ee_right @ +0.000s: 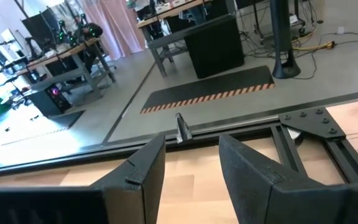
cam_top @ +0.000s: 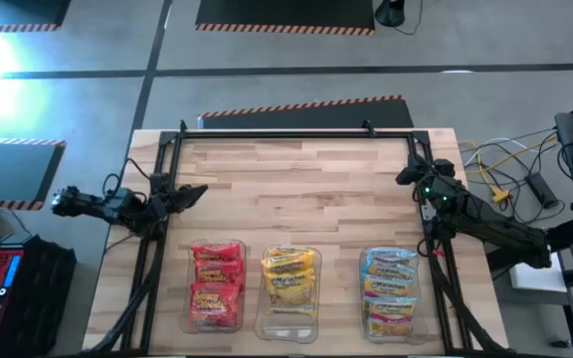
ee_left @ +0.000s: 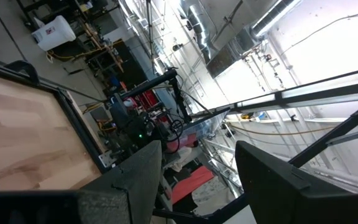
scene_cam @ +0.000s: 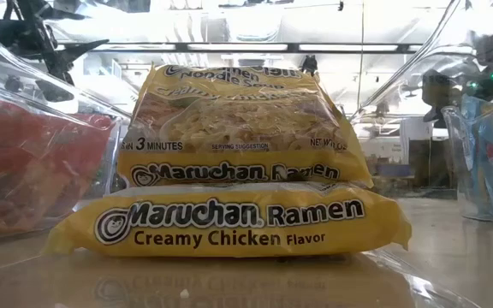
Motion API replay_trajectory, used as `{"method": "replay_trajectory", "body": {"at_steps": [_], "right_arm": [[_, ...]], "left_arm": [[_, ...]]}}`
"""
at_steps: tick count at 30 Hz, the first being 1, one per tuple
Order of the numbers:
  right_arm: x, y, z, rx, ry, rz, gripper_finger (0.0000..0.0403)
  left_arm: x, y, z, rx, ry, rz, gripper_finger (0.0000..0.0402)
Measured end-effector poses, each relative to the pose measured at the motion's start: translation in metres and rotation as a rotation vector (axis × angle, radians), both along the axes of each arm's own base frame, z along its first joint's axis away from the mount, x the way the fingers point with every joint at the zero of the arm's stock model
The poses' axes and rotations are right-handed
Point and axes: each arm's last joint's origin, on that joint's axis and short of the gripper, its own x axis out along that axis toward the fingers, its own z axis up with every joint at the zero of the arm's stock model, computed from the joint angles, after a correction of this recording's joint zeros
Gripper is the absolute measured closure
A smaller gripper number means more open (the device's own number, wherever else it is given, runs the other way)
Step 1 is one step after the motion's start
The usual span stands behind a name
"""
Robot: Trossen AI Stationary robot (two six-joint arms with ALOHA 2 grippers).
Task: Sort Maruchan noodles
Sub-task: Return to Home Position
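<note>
— Where are the noodle packets to be found?

— Three clear bins are set in a row along the worktop (cam_top: 296, 169) edge that lies lowest in the high view. The red packets (cam_top: 216, 283) are piled in the left bin (cam_top: 215, 327). The yellow packets (cam_top: 288, 276) are held in the middle bin (cam_top: 288, 332), and the blue packets (cam_top: 390, 290) in the right bin (cam_top: 391, 339). No packet is seen loose on the wood.

— What is shown at worktop height?

— Two yellow packets are seen stacked. "Maruchan Ramen Creamy Chicken Flavor" can be read on the lower one, and the upper one is laid on it, tilted back. Red is made out through a clear wall on one side, and blue on the other.

— How is the left tool (cam_top: 197, 190) held?

— It is raised at the left side of the worktop, well apart from the bins. Its fingers (ee_left: 135, 180) are spread and nothing is gripped; only the room is seen through the gap.

— And the right tool (cam_top: 404, 177)?

— It is placed at the right side, by the black frame (cam_top: 291, 132) that runs round the worktop. Its fingers (ee_right: 143, 168) are likewise parted and nothing is carried. Bare wood and the frame's far rail are seen between them.
</note>
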Motion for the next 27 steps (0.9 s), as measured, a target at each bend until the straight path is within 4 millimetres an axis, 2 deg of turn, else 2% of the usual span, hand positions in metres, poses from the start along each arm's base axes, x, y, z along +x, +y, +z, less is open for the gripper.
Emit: {"method": "replay_trajectory", "body": {"at_steps": [27], "right_arm": [[0.0018, -0.0008, -0.0011, 0.006, 0.013, 0.0, 0.0264]], "left_arm": [[0.0052, -0.0012, -0.0032, 0.011, 0.047, 0.0, 0.0212]]}}
